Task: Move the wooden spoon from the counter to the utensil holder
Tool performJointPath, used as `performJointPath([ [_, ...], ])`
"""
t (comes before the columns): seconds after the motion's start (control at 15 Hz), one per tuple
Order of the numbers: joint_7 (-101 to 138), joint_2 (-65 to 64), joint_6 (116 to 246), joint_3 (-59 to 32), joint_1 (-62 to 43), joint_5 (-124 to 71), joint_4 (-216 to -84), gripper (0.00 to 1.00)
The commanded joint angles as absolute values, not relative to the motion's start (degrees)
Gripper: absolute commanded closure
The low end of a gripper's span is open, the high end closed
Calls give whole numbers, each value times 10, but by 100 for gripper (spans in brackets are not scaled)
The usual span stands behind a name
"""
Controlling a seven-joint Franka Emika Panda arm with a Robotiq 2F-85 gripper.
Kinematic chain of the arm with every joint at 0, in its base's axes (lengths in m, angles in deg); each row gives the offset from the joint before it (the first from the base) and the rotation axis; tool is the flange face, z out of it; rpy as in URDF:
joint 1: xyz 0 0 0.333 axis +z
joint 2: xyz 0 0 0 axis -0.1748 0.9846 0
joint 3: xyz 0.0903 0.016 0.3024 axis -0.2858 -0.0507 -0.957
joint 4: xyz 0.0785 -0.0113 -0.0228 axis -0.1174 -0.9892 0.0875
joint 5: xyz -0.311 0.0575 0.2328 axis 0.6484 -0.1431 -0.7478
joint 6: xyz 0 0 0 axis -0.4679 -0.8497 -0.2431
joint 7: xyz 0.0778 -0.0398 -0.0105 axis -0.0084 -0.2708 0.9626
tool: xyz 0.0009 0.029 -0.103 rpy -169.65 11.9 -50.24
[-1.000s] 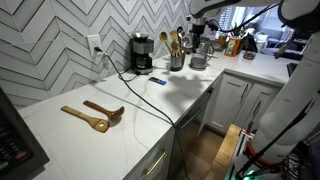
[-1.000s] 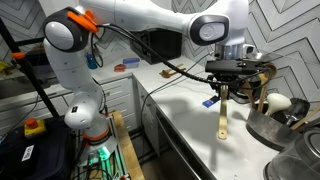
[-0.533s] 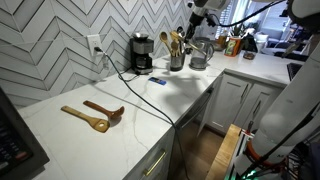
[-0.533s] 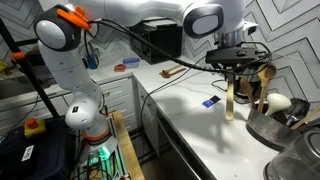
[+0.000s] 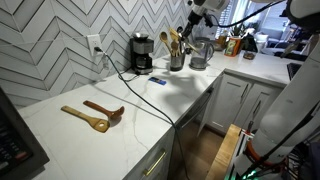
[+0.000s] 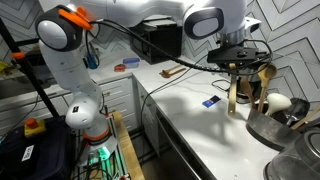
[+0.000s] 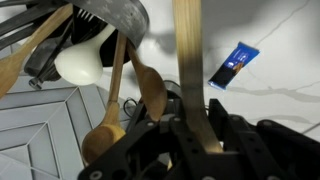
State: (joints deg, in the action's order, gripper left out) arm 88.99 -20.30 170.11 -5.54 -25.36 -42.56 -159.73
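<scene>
Gripping the wooden spoon (image 7: 187,60) by its handle, the gripper (image 7: 190,138) is clamped shut on it. The spoon hangs at a slant over the white counter (image 6: 190,120), just beside the utensil holder (image 7: 118,14) and not yet in it. The holder is crowded with other wooden utensils (image 7: 150,90). A good finish probably means raising the spoon's lower end clear of the rim, centring it over a gap, lowering it straight, then letting go.

White herringbone-tiled wall (image 5: 50,35) behind pale marble counter (image 5: 100,100)
</scene>
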Motion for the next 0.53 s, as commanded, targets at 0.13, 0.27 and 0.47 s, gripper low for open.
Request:
performJointPath([
  [0.13,960,-199,1771,-29,-242,-578,-1591,93],
  [0.27,989,-195,1789,-24,-243,-622,-1590,93],
  [0.47,1030,-184,1812,-17,-245,-696,-1585,93],
])
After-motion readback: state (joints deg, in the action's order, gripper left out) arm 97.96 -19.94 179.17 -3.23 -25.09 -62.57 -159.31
